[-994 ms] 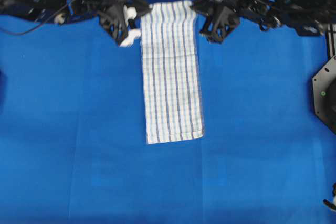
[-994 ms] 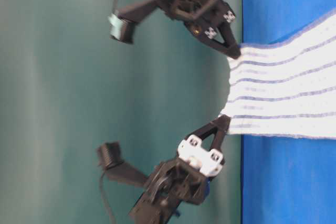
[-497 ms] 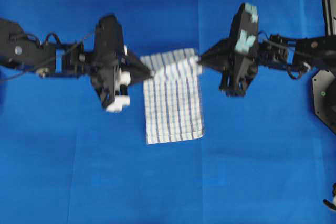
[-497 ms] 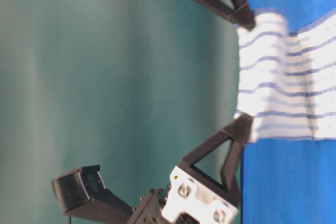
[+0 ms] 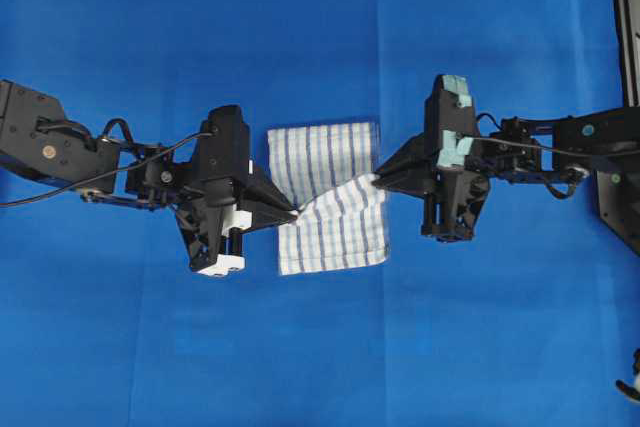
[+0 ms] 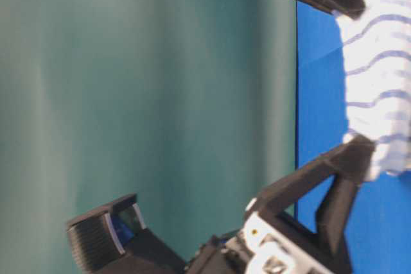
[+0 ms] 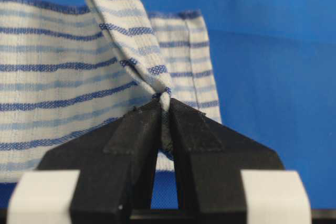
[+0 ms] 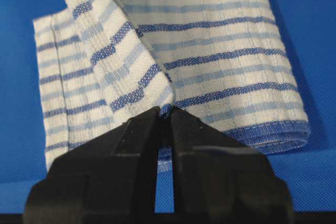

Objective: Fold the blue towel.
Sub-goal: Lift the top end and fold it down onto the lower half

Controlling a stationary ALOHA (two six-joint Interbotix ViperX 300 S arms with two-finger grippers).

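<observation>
Striped cloth mid-fold: white towel with blue stripes [image 5: 330, 192] lies at table [image 5: 320, 347] centre, near end flat. Left gripper [image 5: 296, 215] and right gripper [image 5: 376, 178] each pinch a far corner, carried over. Laying down and release remain.

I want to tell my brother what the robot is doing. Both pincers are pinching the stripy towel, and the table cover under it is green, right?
Nearly. Both the left pincer and the right pincer do pinch the stripy towel, but the table cover is blue, not green, as the overhead view shows.
</observation>
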